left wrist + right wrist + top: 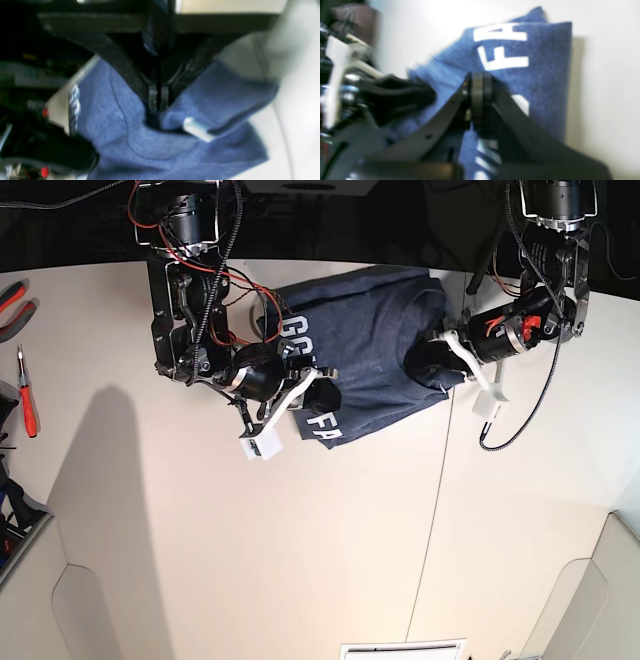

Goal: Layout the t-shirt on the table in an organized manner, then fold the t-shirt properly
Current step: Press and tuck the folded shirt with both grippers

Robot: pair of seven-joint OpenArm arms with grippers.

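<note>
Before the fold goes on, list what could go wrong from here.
1. The t-shirt lies bunched and partly doubled over, so folding now may lock in creases.
2. Both pincers look shut on fabric: left pincer near the collar, right pincer by the white lettering. Uneven pulling could skew the shirt.
3. The shirt sits near the table far edge and could slide off.

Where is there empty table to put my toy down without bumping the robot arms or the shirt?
The table is bare across the whole near half, below the t-shirt. There is also room between the tools at the left edge and the right gripper. It is crowded at the far edge, where the right gripper and the left gripper both clamp the shirt.
</note>
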